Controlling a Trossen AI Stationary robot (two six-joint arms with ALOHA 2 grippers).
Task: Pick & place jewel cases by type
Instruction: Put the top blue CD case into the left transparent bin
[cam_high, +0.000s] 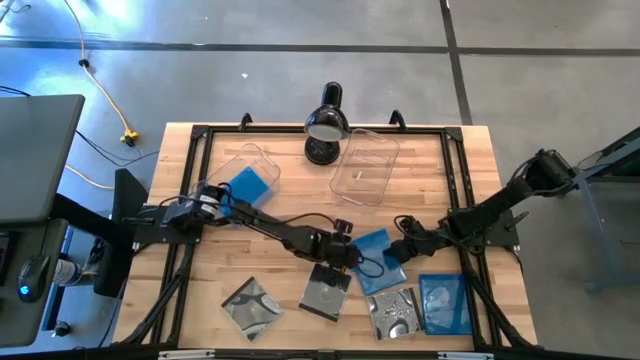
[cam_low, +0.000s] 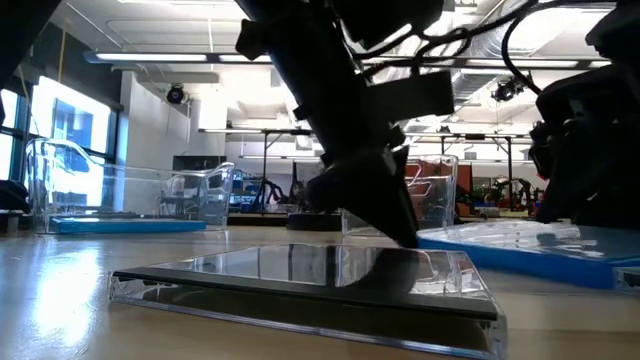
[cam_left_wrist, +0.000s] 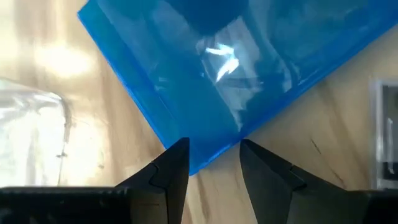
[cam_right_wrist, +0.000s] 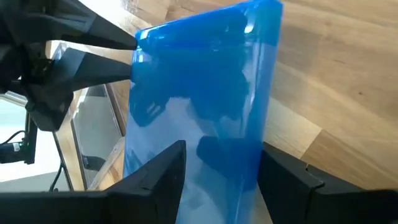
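A blue jewel case (cam_high: 384, 275) sits mid-table between my two grippers. My right gripper (cam_high: 394, 252) comes from the right and is open around the case's right-hand edge (cam_right_wrist: 199, 93). My left gripper (cam_high: 350, 254) reaches in from the left and is open. Its fingertips (cam_left_wrist: 180, 165) stand on either side of the case's opposite corner (cam_left_wrist: 208, 155). Three clear cases with silvery discs (cam_high: 325, 292) (cam_high: 250, 305) (cam_high: 395, 312) and another blue case (cam_high: 445, 300) lie flat near the front edge. A third blue case (cam_high: 250, 185) lies in the left tub. My right gripper has the blue case's edge (cam_right_wrist: 217, 146) between its two fingers, one finger over the top face and the other beside the side wall below. It slants down from the table's right. The case reaches far back between the fingers. Whether it is clear of the table I cannot tell. My left gripper has the corner between its fingertips; whether they touch it I cannot tell.
Two clear plastic tubs (cam_high: 245, 165) (cam_high: 365, 165) stand at the back of the table, with a black desk lamp (cam_high: 325, 125) between them. A black frame rail (cam_high: 190, 200) runs round the tabletop. A clear case (cam_low: 300, 285) lies right in front of the low camera.
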